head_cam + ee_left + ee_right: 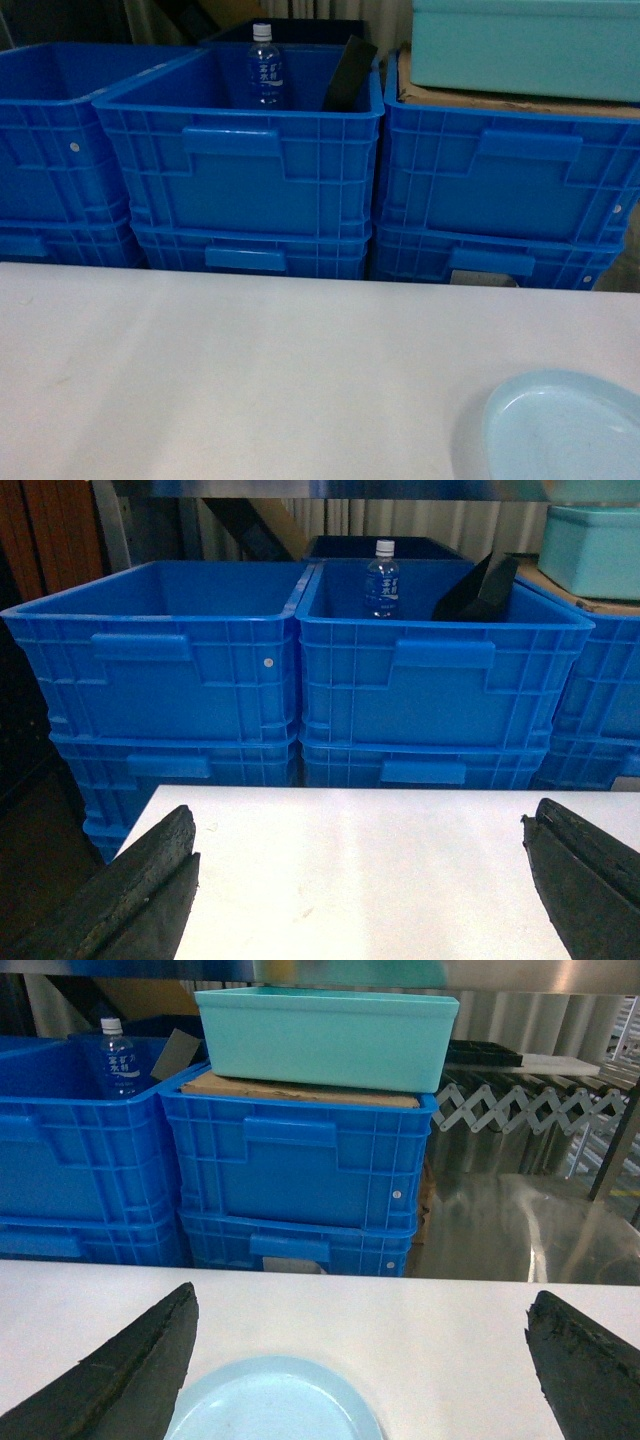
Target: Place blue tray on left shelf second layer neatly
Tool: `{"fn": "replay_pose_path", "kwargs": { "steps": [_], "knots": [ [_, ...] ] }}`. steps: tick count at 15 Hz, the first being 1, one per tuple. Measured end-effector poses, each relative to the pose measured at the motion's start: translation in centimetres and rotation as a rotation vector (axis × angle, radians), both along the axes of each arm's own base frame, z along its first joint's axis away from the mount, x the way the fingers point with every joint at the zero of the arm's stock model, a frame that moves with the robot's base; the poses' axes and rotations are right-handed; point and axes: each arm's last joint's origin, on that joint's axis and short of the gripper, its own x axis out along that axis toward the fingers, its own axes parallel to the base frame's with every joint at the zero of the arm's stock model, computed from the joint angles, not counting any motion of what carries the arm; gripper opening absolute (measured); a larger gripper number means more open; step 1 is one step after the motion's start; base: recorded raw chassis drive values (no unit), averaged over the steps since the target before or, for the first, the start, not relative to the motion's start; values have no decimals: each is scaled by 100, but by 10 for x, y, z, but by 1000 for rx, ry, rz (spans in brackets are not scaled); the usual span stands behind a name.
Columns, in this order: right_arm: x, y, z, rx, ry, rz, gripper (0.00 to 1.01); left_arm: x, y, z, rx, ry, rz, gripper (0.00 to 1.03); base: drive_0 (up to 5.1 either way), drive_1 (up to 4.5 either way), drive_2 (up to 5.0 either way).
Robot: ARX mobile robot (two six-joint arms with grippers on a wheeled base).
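- Far left of the head view: stacked dark-blue crates behind the white table. No arm shows in this view at all.
- Centre crate has a water bottle standing in it, with a black slab leaning beside it. None of that is part of the job.
- Upper right: a teal box sits on cardboard on top of the right-hand crate stack.
- Lower right corner: the blue tray lies flat on the table, partly cut off by the frame edge, nothing touching it.
- Left gripper, wrist view: jaws spread wide over bare table, holding nothing.
- Right gripper, wrist view: jaws also wide open, and the tray sits low centre between the fingers, still not gripped.
- So I'd say we're at the very start, the approach before the pickup. The right arm looks best placed.
- Next move probably needs a drop onto the rim and a pinch there, since it's shallow and glossy and could slip.
- The shelf tier isn't clearly identifiable here, just steel edges at the top of the wrist frames.
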Motion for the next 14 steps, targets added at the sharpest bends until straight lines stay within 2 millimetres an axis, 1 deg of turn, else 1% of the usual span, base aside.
{"fn": "replay_pose_path", "kwargs": {
  "steps": [6,14],
  "knots": [
    [0,0,0,0,-2,2,98,0,0,0,0,0,0,98,0,0,0],
    [0,-6,-3,15,31,28,98,0,0,0,0,0,0,98,0,0,0]
  ]
}}
